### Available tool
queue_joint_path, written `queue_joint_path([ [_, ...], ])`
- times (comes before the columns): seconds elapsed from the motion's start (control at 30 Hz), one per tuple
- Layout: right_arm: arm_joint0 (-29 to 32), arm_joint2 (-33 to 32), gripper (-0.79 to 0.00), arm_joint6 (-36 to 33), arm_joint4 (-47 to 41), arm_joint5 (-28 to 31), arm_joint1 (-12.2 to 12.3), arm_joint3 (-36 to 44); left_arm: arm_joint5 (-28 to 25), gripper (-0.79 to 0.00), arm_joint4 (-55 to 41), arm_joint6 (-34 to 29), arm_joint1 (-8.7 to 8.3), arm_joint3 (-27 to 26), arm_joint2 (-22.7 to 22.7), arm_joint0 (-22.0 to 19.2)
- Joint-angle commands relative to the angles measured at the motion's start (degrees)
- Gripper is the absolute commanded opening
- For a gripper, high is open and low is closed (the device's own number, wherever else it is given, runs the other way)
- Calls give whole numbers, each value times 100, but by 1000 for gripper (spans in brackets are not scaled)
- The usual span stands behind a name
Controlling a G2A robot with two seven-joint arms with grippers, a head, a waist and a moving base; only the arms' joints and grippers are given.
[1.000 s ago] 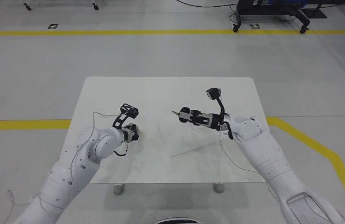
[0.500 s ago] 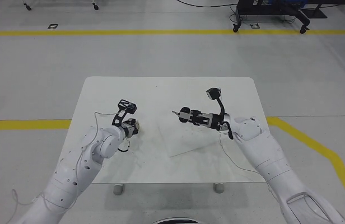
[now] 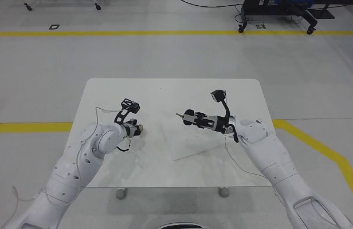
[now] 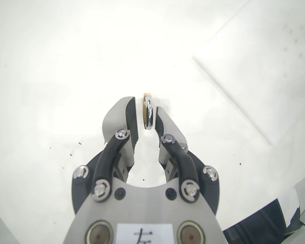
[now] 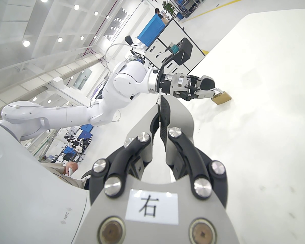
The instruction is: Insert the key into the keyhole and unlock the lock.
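Top view: white desk (image 3: 234, 91) with a brass lock (image 3: 140, 127) on its left half, right at the tip of the left tool (image 3: 136, 129). Right tool (image 3: 187, 117) held over the desk's middle, pointing across at the left arm, well apart from the lock. Clenched on the key (image 3: 179, 115), blade poking out past the fingertips toward the lock. Thin clear sheet (image 3: 191, 143) flat on the desk, partly under the right tool, between the two arms.

Left wrist view: left tool (image 4: 145, 104) released, fingers (image 4: 131, 118) astride the lock (image 4: 148, 114). Silver shackle edge-on between the pads, brass body beyond it. Sliver of desk visible between one pad and the lock; other pad just beside the shackle, contact not clear. Corner of the sheet (image 4: 256, 59) off to one side.

Right wrist view: right tool (image 5: 160, 100) shut tight, pads pressed together on the thin key. Farther off, left tool (image 5: 208, 87) low over the desk (image 5: 269, 102), fingertips at the shackle, lock (image 5: 221, 98) resting on the surface, body pointing away from that tool.
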State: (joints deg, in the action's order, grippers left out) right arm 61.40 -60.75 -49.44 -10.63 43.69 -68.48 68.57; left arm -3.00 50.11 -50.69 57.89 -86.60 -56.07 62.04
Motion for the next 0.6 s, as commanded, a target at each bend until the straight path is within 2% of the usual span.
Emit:
queue_joint_path([
  [0.0, 0, 0, -785, 0, 0, 0, 0, 0, -45, -406, -22, -3, 19, 43, 23, -30],
  [0.17, 0, 0, -785, 0, 0, 0, 0, 0, -70, -431, 9, -35, 51, 104, 52, -81],
  [0.33, 0, 0, -785, 0, 0, 0, 0, 0, -28, -557, 95, -80, 87, 139, 117, -104],
  [0.37, 0, 0, -785, 0, 0, 0, 0, 0, -13, -637, 107, -73, 94, 146, 124, -109],
  [0.4, 0, 0, -785, 0, 0, 0, 0, 0, 14, -776, 113, -42, 101, 146, 122, -107],
  [0.57, 0, 0, -785, 0, 0, 0, 0, 0, -2, -785, 160, 44, 97, 70, 29, -38],
])
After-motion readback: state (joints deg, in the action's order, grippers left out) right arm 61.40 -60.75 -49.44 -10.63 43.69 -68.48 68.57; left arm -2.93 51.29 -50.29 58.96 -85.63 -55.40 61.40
